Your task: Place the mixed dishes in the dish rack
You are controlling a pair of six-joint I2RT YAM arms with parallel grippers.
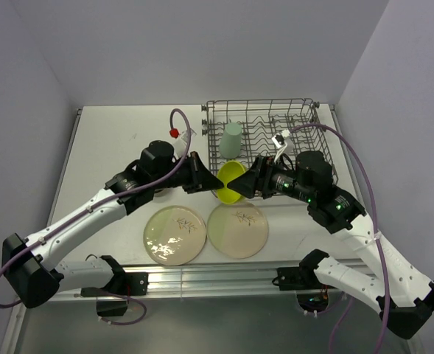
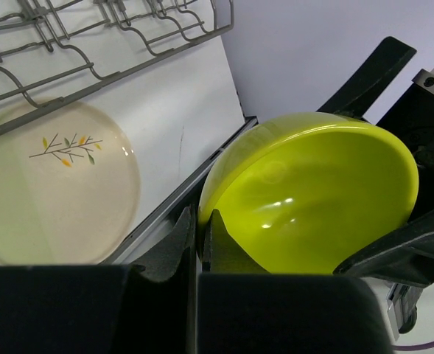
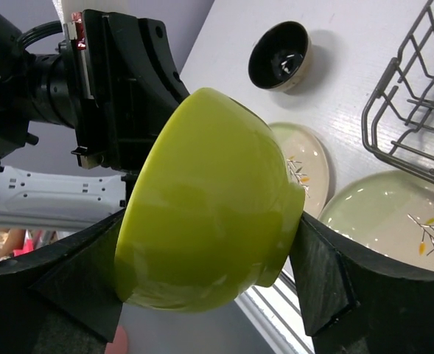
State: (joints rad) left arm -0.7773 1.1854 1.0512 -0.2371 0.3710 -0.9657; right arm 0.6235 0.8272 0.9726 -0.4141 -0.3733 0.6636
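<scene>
The lime-green bowl (image 1: 230,181) hung above the table (image 1: 113,140), just off the front left corner of the dish rack (image 1: 320,147). It was tipped on its side, its mouth facing the left arm and its foot turned the other way, so its axis ran roughly left to right. The left gripper (image 1: 208,184) was pinched shut on the bowl's rim. The right gripper (image 3: 202,280) straddled the bowl with its jaws wide, one finger by the foot and one on the rim side, and no gap showed at either.

Between the bowl and the rack's interior stood the rack's front wire wall. One pale mint-green cup (image 1: 231,140) sat upside down inside the rack. Two cream plates, the left plate (image 1: 175,234) and the right plate (image 1: 238,229), lay flat side by side just below the bowl. One small dark cup (image 3: 279,55) stood upright on the table beyond the plates.
</scene>
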